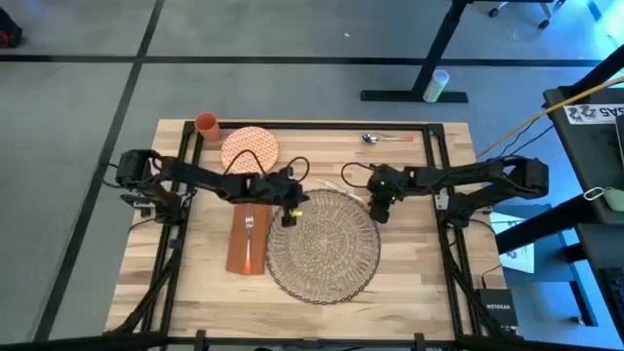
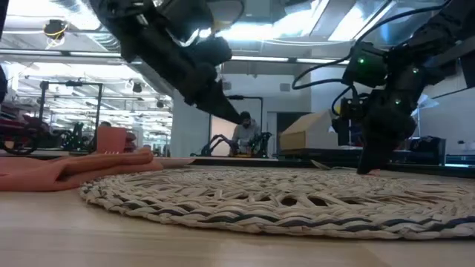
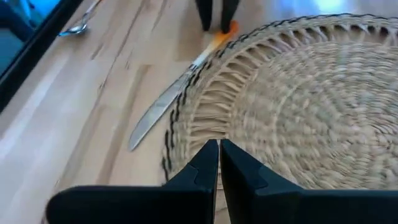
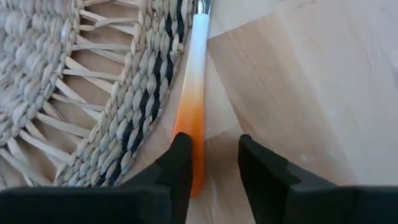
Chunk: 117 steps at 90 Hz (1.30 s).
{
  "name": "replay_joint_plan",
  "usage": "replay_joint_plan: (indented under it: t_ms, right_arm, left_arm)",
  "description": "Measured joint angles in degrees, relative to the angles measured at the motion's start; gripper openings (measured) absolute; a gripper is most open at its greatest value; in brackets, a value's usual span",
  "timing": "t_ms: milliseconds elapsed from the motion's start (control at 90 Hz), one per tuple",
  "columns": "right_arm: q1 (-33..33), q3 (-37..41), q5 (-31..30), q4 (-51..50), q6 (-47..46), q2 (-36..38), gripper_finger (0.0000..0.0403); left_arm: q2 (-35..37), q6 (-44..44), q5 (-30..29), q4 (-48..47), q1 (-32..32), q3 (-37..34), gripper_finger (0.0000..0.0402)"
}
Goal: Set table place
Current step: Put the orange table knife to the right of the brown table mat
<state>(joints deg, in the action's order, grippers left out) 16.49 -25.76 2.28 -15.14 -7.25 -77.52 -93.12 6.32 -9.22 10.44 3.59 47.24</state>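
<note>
At the far right rim of the woven placemat (image 1: 324, 246), mid-tabletop, the right gripper (image 4: 210, 163) hangs open over the orange-handled knife (image 4: 194, 93), off-centre, risking a skid; left gripper (image 3: 219, 163) waits closed.

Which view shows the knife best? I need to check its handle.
The right wrist view: the knife's orange-and-white handle fills it, beside the mat. The left wrist view shows its blade; the high view barely shows it; the low view hides it.
</note>
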Motion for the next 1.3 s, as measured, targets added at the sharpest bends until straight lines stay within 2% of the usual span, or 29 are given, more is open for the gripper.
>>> replay_joint_plan:
  t_ms: [111, 333, 511, 922, 1078, 1300]
  right_arm:
    - [0.0, 0.0, 0.1, 0.3, 0.0, 0.0, 0.0138]
    - [-0.4, 0.1, 5.3, -0.6, -1.4, 0.3, 0.0174]
    - [-0.4, 0.1, 5.8, -1.3, -1.4, 0.3, 0.0192]
    - [1.6, 0.1, -0.8, -2.4, -0.2, 0.4, 0.0195]
    - [1.6, -0.7, -3.1, -3.8, 1.5, 2.7, 0.0195]
    - [1.5, -5.5, -2.4, -10.8, 3.5, 7.0, 0.0195]
  left_arm:
    - [0.0, -0.4, 0.0, -0.8, -0.2, 0.0, 0.0000]
    - [0.0, -1.4, 0.0, -2.0, -1.5, 0.0, 0.0000]
    - [0.0, -1.8, 0.0, -2.2, -1.8, 0.0, 0.0000]
    - [0.0, -2.9, 0.0, -2.3, -2.0, 0.0, 0.0000]
    - [0.0, -2.9, 0.0, -2.3, -2.2, 0.0, 0.0000]
    - [0.0, -2.9, 0.0, -2.3, -2.2, 0.0, 0.0000]
